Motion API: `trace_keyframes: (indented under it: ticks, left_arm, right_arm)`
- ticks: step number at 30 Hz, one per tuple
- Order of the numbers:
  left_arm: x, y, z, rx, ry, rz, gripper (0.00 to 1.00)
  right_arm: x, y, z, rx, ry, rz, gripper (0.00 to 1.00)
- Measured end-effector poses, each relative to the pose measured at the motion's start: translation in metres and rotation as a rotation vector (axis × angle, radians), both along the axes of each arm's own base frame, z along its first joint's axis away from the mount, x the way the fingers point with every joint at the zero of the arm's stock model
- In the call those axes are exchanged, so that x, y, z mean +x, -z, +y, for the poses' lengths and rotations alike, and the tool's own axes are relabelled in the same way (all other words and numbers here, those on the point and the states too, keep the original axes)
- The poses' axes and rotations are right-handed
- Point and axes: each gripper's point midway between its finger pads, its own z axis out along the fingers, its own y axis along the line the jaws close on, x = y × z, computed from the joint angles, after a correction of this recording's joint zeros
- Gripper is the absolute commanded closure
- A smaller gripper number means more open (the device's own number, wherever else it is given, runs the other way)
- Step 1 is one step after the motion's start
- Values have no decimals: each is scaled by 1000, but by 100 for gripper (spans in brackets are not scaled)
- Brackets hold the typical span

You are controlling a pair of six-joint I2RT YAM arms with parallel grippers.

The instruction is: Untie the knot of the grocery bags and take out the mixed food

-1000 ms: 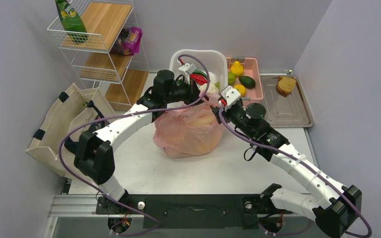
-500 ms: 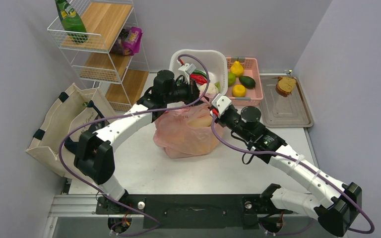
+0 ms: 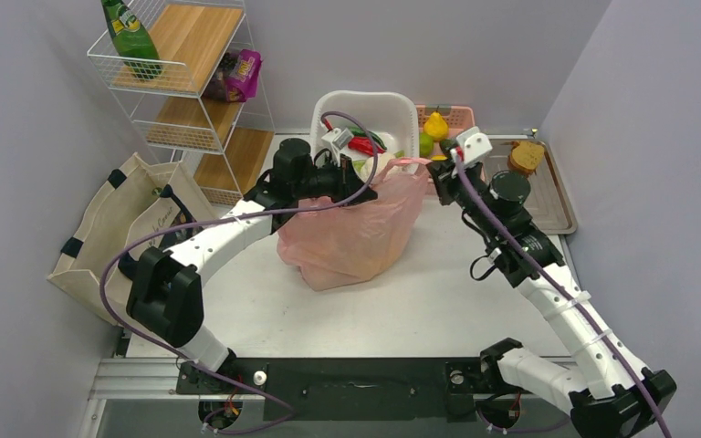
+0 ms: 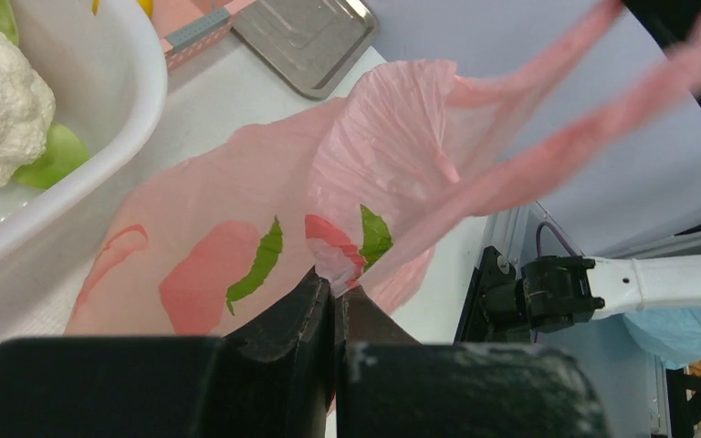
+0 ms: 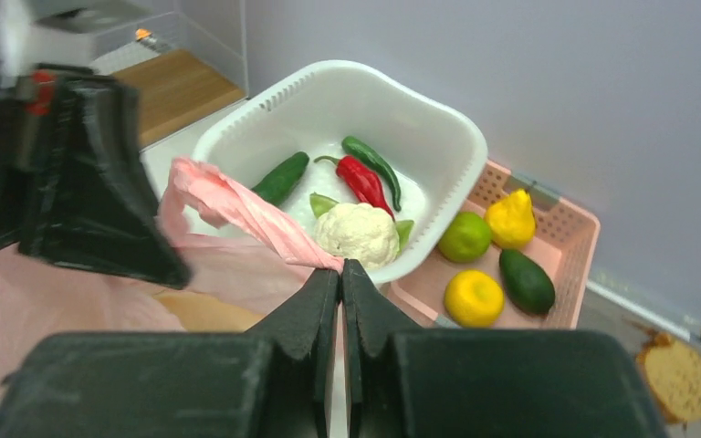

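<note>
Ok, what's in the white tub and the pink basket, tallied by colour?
Green: 4 (cucumber, chilli, lime, avocado)
Yellow: 2 (pear, lemon)
Red: 1 (pepper)
White: 1 (cauliflower)
Total: 8 in view

Bare tabletop lies open on the near side of the pink plastic bag, between the two arms. Above the bag a pink handle stretches taut, pinched by the left gripper and the right gripper, and bars that gap. The white basket and pink basket crowd the far side. A wire rack and canvas tote flank the left.
</note>
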Motion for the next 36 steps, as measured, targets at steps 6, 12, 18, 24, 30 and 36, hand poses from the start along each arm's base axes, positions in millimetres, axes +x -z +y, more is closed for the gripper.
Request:
trace_keyframes:
  ticks: [6, 12, 18, 24, 30, 36]
  left_arm:
    - [-14, -17, 8, -55, 95, -50, 100]
    - [-27, -36, 15, -102, 175, -79, 100]
    - [-13, -41, 24, -118, 104, -57, 100]
    - [9, -47, 28, -93, -13, -53, 100]
    - [19, -47, 24, -86, -86, -30, 100]
    - [21, -44, 21, -84, -117, -3, 100]
  right_arm:
    - [20, 24, -36, 124, 80, 178, 100]
    - [45, 108, -52, 163, 110, 517, 100]
    - [37, 148, -38, 151, 50, 705, 71]
    - [33, 110, -51, 215, 131, 664, 37]
    - [-23, 42, -46, 290, 134, 458, 41]
    - [-44, 48, -25, 243, 101, 445, 42]
